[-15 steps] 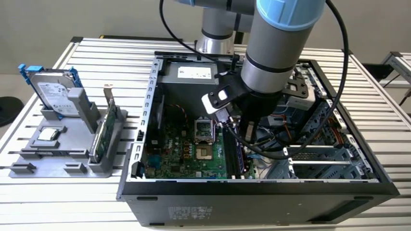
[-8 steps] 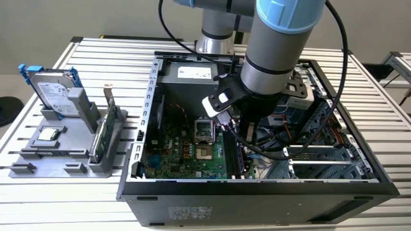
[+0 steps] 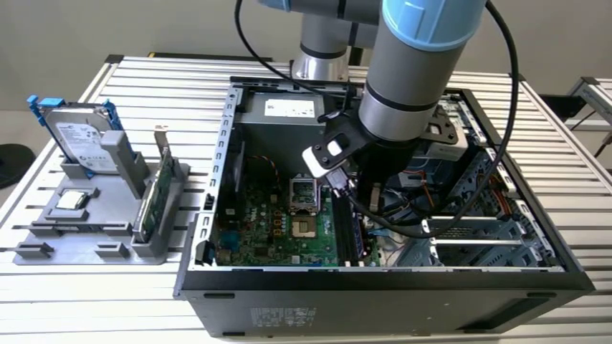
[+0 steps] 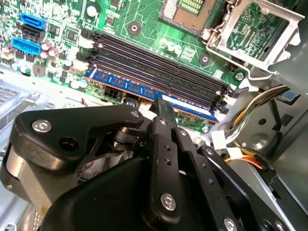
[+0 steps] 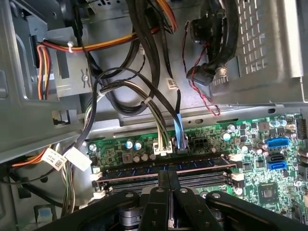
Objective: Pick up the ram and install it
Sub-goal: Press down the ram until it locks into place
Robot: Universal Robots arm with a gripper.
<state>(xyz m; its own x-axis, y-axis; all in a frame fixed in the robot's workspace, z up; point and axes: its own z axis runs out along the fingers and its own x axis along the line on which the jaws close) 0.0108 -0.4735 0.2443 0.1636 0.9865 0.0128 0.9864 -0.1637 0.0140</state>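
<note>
So the arm (image 3: 411, 86) is reaching straight down into the open PC case (image 3: 383, 287), which sits at centre frame in the exterior view. The gripper (image 4: 163, 103) has its fingers pulled in narrow, pinched on the top edge of the ram (image 4: 120, 85). The stick looks bluish with a pale label and stands upright in the outermost memory slot on the motherboard (image 4: 144, 29). The empty black slots (image 4: 159, 67) run right alongside it, between it and the CPU socket (image 4: 192, 9).

In the first wrist view the same gripper (image 5: 167, 175) sits about midway along the ram (image 5: 202, 165), with a bundle of cables (image 5: 159, 125) plugged in just beyond it. I can't tell whether the end clips are latched.

In the exterior view, at about 9 o'clock from the case, there's a grey holder (image 3: 86, 236) on the slatted table (image 3: 172, 79). It carries the hard drive (image 3: 82, 136) (blue rails) and a green card (image 3: 153, 193) standing on edge.
</note>
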